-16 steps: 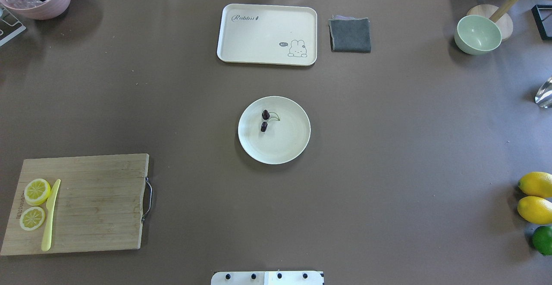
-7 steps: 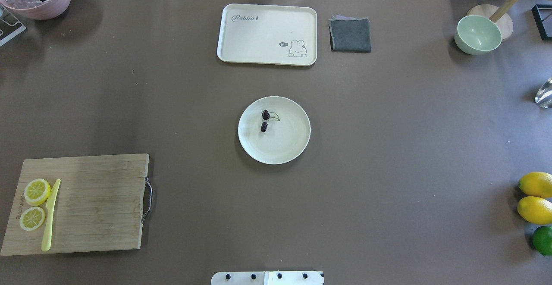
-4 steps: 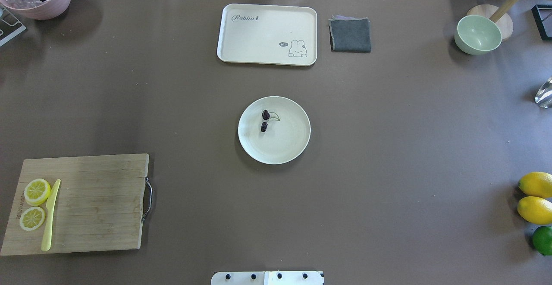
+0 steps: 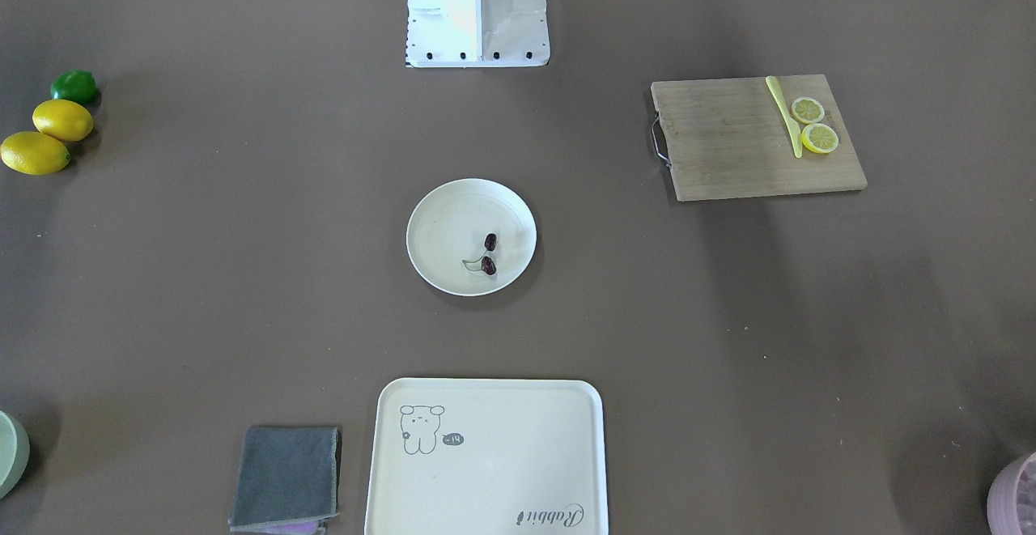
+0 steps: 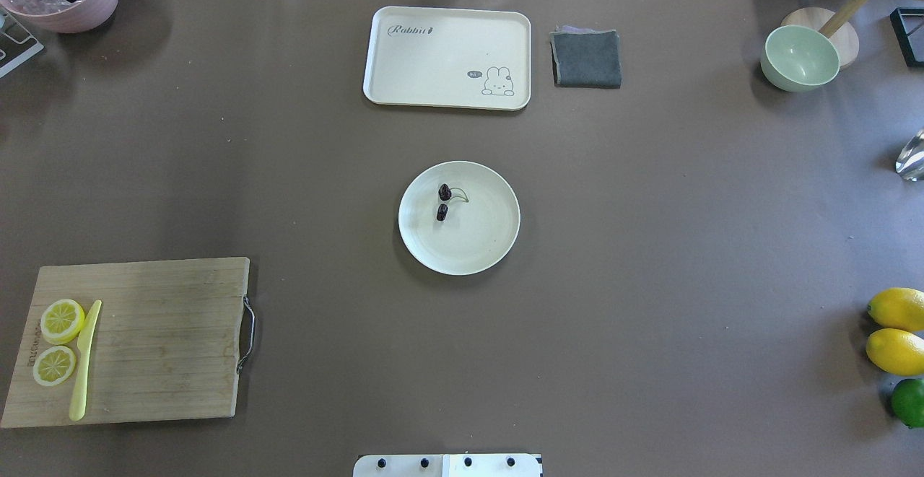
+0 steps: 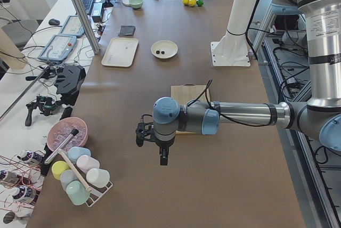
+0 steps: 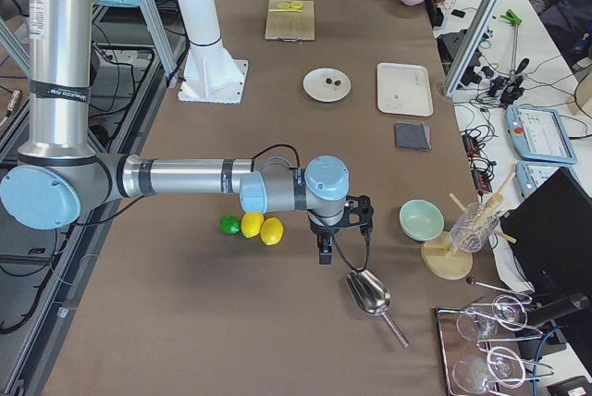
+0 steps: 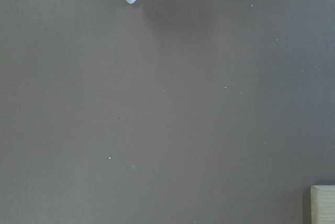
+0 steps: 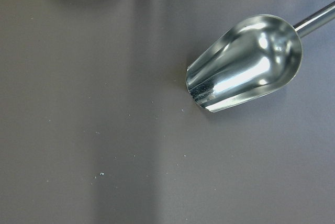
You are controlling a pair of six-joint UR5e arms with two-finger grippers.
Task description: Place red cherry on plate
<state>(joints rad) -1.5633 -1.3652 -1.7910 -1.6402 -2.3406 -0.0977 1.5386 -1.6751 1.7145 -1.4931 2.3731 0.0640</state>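
Note:
The red cherry [image 5: 442, 201], two dark maroon fruits on a pale green stem, lies on the round cream plate [image 5: 480, 242] at the table's centre, left of the plate's middle. In the front-facing view the cherry [image 4: 489, 253] rests on the plate [image 4: 449, 227] too. My left gripper [image 6: 162, 156] hangs over bare table beyond the cutting board, far from the plate. My right gripper [image 7: 324, 253] hangs near the lemons and the scoop, also far away. Both show only in the side views, so I cannot tell whether they are open or shut.
A rabbit tray [image 5: 447, 57] and grey cloth [image 5: 586, 58] lie behind the plate. A cutting board [image 5: 159, 340] with lemon slices and a yellow knife sits front left. Lemons [image 5: 897, 329] and a lime sit front right, a green bowl [image 5: 800, 57] back right. A metal scoop [image 9: 246, 64] lies under the right wrist.

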